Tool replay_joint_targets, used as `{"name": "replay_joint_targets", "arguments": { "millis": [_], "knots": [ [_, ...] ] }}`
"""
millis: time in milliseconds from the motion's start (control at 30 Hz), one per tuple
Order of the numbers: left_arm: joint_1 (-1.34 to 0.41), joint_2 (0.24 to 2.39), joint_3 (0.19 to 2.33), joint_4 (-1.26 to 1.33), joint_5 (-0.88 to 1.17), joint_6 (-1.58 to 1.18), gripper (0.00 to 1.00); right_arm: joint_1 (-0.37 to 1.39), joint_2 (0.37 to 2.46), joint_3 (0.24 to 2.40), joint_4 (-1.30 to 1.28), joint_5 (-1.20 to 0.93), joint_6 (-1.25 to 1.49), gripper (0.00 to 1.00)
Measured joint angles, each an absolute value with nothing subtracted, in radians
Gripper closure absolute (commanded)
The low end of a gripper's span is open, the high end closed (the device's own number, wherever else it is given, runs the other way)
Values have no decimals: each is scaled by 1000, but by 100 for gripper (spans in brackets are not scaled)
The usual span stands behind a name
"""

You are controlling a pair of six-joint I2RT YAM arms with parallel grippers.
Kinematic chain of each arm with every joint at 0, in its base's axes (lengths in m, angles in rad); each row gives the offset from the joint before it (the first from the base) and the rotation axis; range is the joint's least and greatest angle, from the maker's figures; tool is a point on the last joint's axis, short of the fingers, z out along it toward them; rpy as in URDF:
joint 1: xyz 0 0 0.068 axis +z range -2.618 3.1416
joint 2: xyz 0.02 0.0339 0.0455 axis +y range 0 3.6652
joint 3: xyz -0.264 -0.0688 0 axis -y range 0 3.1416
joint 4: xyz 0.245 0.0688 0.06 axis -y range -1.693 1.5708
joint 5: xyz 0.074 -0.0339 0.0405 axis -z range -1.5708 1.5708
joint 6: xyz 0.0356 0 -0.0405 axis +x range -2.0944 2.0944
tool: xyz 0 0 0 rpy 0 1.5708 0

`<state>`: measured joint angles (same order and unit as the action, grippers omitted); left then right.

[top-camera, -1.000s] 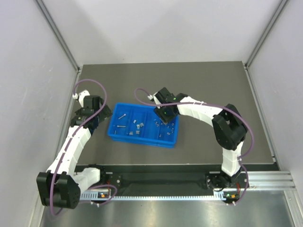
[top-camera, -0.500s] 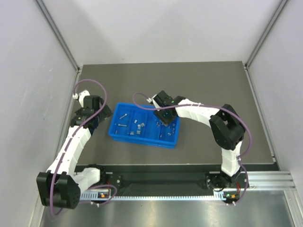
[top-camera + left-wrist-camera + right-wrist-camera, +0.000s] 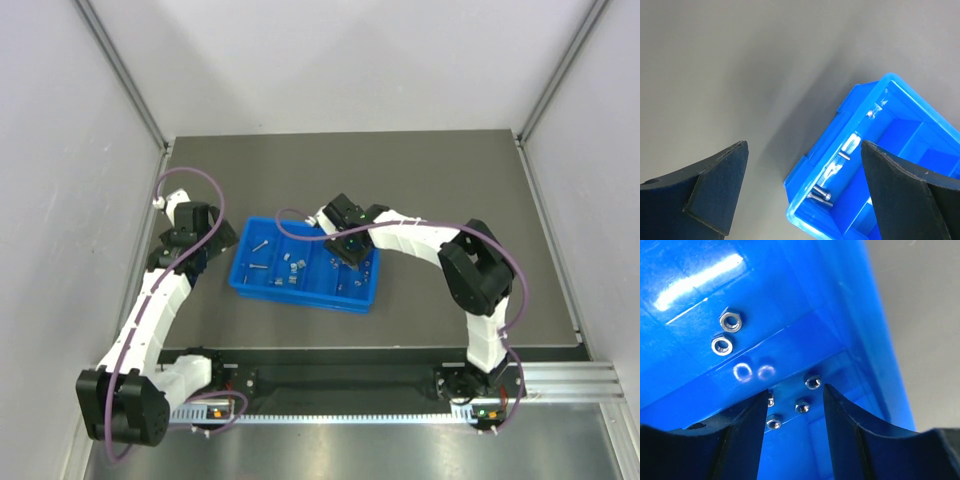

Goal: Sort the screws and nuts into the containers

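**Right gripper (image 3: pixel 794 392) over the right-hand compartment (image 3: pixel 845 372) of the blue tray (image 3: pixel 300 296).** The jaws are seen partly open, and nothing is held between them. A cluster of four nuts (image 3: pixel 802 405) lies on the compartment floor directly beneath the gap, framed by the two fingers (image 3: pixel 742 437). Two more nuts are seen farther off, across a paler blue band that may be a divider. Being squat, the nuts present no long axis to be matched.

The left gripper (image 3: pixel 804 145) is spread wide and empty over the grey table (image 3: pixel 715 60), just beside the tray's left end, where screws (image 3: pixel 820 195) lie inside. The right arm is judged much the nearer to the nuts. A short, straight descent onto a single nut is what the coming pick would call for.
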<state>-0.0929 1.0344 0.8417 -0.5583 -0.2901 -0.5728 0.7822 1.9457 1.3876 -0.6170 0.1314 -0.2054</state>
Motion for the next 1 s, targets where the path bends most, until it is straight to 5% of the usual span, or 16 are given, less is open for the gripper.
{"name": "replay_joint_targets", "arguments": {
  "millis": [500,1000],
  "knots": [
    [-93,1025,841,-552,-277,-572,1,723,1968,1391,-579,31,-179,50],
    [-93,1023,837,-546,-269,-573,1,710,1972,1398,-573,3,-133,62]
  ]
}}
